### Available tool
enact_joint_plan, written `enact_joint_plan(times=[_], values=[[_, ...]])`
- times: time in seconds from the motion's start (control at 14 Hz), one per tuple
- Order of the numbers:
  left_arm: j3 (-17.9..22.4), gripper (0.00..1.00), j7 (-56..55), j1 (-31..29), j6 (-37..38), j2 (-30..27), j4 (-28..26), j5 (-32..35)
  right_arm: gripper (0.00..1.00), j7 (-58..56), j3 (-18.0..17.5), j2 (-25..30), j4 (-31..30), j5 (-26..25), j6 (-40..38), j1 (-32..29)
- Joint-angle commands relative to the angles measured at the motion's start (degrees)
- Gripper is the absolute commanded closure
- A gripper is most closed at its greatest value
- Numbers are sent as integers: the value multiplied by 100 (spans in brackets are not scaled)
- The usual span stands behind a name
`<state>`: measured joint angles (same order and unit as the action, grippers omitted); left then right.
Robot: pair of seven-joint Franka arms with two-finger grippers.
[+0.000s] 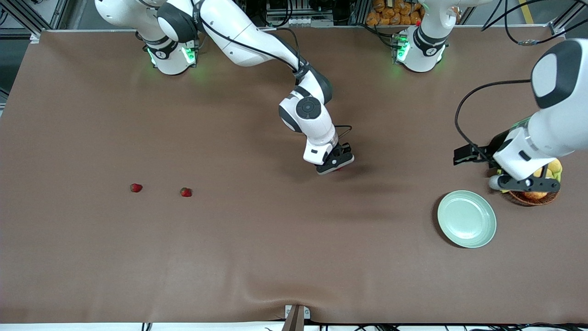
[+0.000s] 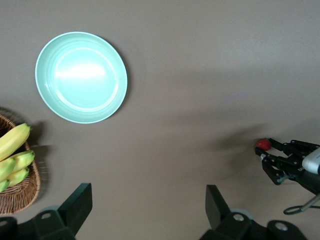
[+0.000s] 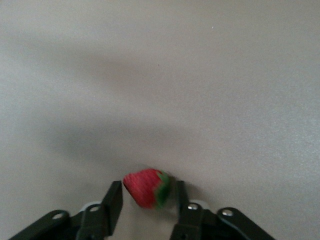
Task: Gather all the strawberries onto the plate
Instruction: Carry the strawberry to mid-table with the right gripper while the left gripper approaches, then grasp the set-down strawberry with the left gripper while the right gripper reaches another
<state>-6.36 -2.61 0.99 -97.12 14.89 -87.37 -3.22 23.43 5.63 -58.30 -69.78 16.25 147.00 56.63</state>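
A strawberry (image 3: 146, 187) sits between the fingers of the right hand (image 1: 335, 163), which hangs over the middle of the brown surface (image 1: 257, 257), well apart from the plate (image 1: 466, 219); the fingers are opening around the berry, and it is being set down there, not carried. Judging from this, the first of three berries is being left on the surface, and the plate holds nothing yet. The next move calls for leaving the berry on the middle of the surface for the left hand to fetch, then coming low over the plate before letting go so the small berry does not roll off the shallow rim. Two more strawberries (image 1: 135, 187) (image 1: 185, 192) lie side by side on the surface, far from the plate toward the right arm's end. The left hand (image 1: 528, 184) is moving with its fingers spread wide and empty over a wicker basket (image 1: 533, 197) of bananas (image 2: 12, 155) and other fruit just beside the plate. The right arm is the one thing close enough to crowd the approach.
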Motion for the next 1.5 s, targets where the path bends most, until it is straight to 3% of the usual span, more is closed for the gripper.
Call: enact_joint_plan(times=[0.0, 0.36, 0.57, 0.93, 1.29, 1.43], values=[[-14, 0, -81, 59, -184, 154, 88, -100, 0, -102, 44, 64, 141, -8, -4, -90], [-14, 0, -143, 384, -597, 400, 88, -143, 0, -137, 44, 863, -543, -8, -188, -661], [-23, 0, -336, 638, -720, 593, 62, -231, 0, -137, 114, 1425, -782, -8, -1099, -1162], [-14, 0, -1108, 1332, -826, 866, 27, -196, 0, -592, 1097, 1919, -861, -25, -2929, -1356], [-14, 0, -1891, 1896, -1554, 954, -622, -135, 0, -1778, 1880, 2192, -1853, -34, -2957, -1444], [-6, 0, -2085, 2071, -1871, 1007, -912, -135, 0, -2262, 1942, 2192, -1942, -34, -2966, -1681]])
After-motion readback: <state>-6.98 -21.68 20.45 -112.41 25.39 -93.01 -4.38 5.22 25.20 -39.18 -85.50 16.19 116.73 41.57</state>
